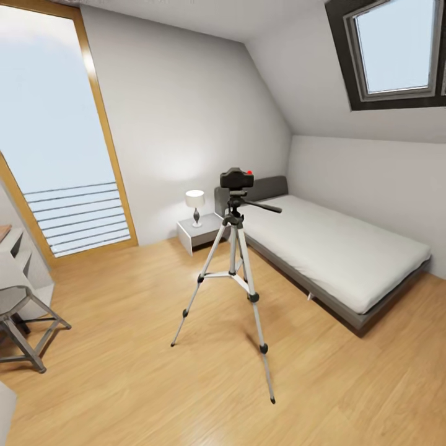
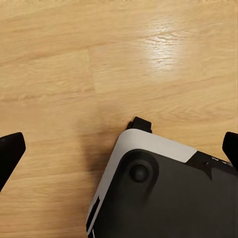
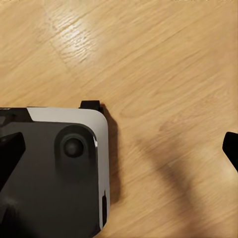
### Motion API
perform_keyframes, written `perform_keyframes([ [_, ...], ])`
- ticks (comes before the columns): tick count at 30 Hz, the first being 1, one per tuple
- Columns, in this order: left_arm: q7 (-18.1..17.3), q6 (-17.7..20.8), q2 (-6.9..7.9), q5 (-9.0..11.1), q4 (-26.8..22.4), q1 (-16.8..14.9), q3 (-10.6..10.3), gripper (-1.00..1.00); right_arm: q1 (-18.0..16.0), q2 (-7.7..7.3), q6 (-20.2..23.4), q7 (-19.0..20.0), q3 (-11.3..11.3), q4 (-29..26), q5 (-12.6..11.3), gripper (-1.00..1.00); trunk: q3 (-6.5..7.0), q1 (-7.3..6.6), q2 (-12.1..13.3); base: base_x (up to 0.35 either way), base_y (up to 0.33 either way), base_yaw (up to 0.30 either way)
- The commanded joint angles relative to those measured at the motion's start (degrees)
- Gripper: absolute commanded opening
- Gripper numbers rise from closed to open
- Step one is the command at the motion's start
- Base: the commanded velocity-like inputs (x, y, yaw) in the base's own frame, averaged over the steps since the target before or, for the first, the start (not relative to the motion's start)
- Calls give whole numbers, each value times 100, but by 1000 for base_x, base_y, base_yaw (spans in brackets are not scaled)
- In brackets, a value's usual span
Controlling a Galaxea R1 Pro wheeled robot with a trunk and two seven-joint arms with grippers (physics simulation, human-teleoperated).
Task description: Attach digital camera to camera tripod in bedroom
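Note:
The digital camera [image 1: 236,178], black with a red button on top, sits on the black pan head of the camera tripod [image 1: 234,266]. The tripod stands on the light wood floor in the middle of the bedroom, legs spread, its long handle pointing right toward the bed. In the left wrist view my left gripper [image 2: 119,151] is open, its dark fingertips [image 2: 11,151] at both picture edges, pointing down at the floor and my own base [image 2: 163,193]. In the right wrist view my right gripper [image 3: 119,151] is open too, over the floor and base [image 3: 54,168].
A low grey-framed bed [image 1: 337,254] with a white mattress runs along the right wall. A white nightstand [image 1: 198,232] with a lamp [image 1: 195,205] stands by the bed's head. A chair and desk [image 1: 21,297] are at the left, by the tall window [image 1: 56,142]. A skylight [image 1: 396,49] is upper right.

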Motion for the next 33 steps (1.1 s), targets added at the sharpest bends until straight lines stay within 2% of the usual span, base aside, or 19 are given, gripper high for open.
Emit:
perform_keyframes([
  [1, 22, 0, 1, 41, -5, -4, -48, 100, -9, -4, -36, 17, -48, 19, 41, 100, -3, 4, -12, 0, 0, 0],
  [21, 22, 0, 1, 34, -5, -4, -48, 100, -7, -2, -35, 16, -48, 19, 39, 100, 183, 4, -12, 0, 0, 0],
  [33, 22, 0, 1, 32, -5, -4, -48, 100, -6, 59, -45, -90, -48, 19, 41, 100, 294, 4, -12, 0, 0, 0],
])
